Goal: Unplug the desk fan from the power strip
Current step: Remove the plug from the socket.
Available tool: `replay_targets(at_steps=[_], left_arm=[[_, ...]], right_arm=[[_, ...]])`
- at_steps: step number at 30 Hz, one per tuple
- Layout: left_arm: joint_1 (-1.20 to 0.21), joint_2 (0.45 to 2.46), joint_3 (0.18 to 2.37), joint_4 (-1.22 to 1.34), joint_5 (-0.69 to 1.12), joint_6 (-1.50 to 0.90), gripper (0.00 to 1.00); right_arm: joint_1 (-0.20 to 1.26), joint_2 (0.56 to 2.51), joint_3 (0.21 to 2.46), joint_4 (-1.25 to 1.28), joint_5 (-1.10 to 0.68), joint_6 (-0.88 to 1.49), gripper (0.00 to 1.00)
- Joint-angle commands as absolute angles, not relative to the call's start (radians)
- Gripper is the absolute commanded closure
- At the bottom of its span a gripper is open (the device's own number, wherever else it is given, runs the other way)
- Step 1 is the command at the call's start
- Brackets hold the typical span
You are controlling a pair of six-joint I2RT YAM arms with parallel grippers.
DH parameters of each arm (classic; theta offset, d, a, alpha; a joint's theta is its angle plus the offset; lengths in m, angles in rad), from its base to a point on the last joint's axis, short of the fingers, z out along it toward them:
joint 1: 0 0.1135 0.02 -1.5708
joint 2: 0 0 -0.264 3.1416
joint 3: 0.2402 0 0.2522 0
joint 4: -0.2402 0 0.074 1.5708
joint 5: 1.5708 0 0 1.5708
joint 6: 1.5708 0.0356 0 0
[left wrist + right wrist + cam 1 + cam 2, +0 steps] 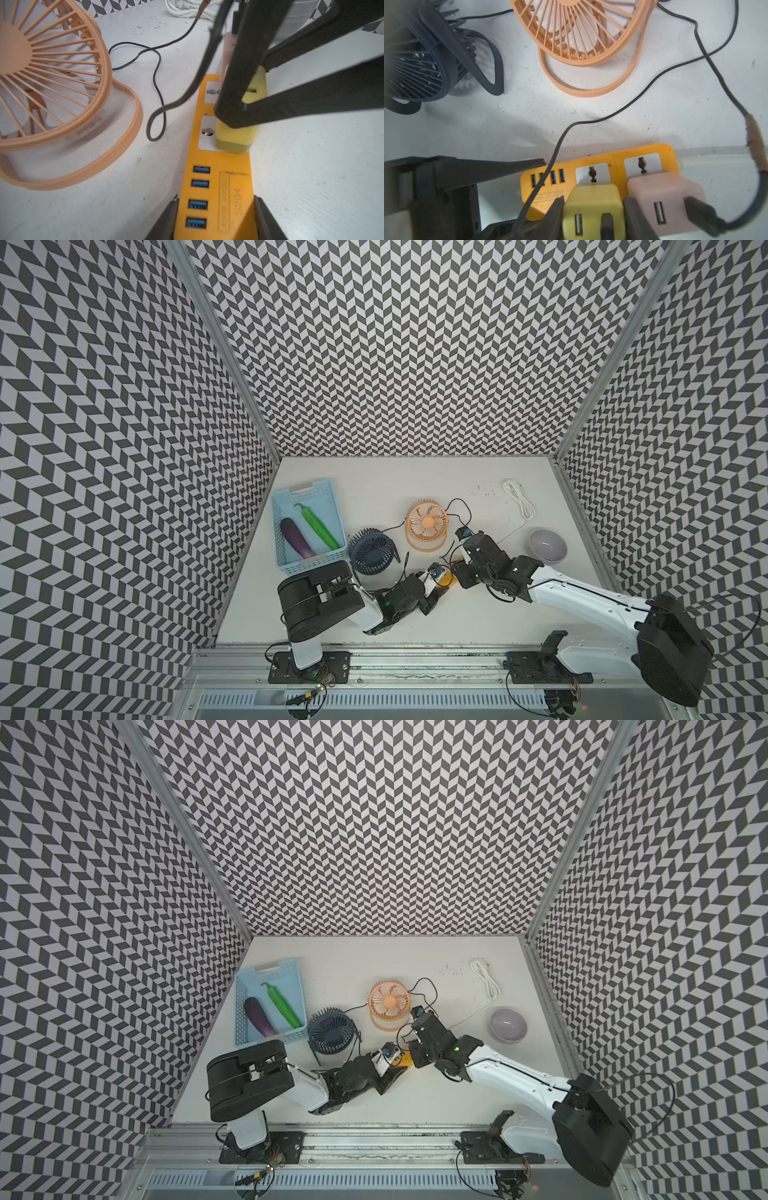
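Unplugging is not yet done: the fingers of the right gripper point(593, 212) pinch the yellow cube-shaped plastic plug adapter point(234, 135), seated in the orange-yellow rectangular plastic power strip point(234, 162), whose USB end sits clamped between the fingers of the left gripper point(216, 220).

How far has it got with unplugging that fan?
Done: the left pincer clamps the power strip at its USB end, and the right pincer is shut on the yellow adapter. In hand: the pull, though the adapter sits flush in its socket. Left: lift it free, let go.
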State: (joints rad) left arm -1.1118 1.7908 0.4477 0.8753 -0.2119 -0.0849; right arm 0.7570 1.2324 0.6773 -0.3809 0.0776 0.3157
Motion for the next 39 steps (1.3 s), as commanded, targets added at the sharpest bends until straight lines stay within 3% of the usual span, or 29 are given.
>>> replay_targets(at_steps=[1, 11, 19, 27, 39], left_arm=[[-1.108, 1.816, 0.447, 0.825, -0.219, -0.094, 0.7], [-1.107, 1.824, 0.457, 0.821, -0.216, -0.094, 0.7], [-1.108, 1.825, 0.455, 0.817, -0.216, -0.094, 0.7], [-1.108, 1.821, 0.454, 0.818, -0.215, -0.094, 0.7], [-1.108, 1.829, 0.459, 0.821, -0.21, -0.096, 0.7]], right_arm=[[0.744, 1.174, 0.691, -0.254, -0.003, 0.333, 0.93], [0.882, 1.239, 0.733, -0.265, 0.071, 0.346, 0.93], [0.858, 1.213, 0.738, -0.284, 0.143, 0.357, 0.94], [0.766, 1.172, 0.702, -0.262, 0.094, 0.339, 0.94], [0.903, 1.244, 0.737, -0.259, 0.125, 0.362, 0.94]])
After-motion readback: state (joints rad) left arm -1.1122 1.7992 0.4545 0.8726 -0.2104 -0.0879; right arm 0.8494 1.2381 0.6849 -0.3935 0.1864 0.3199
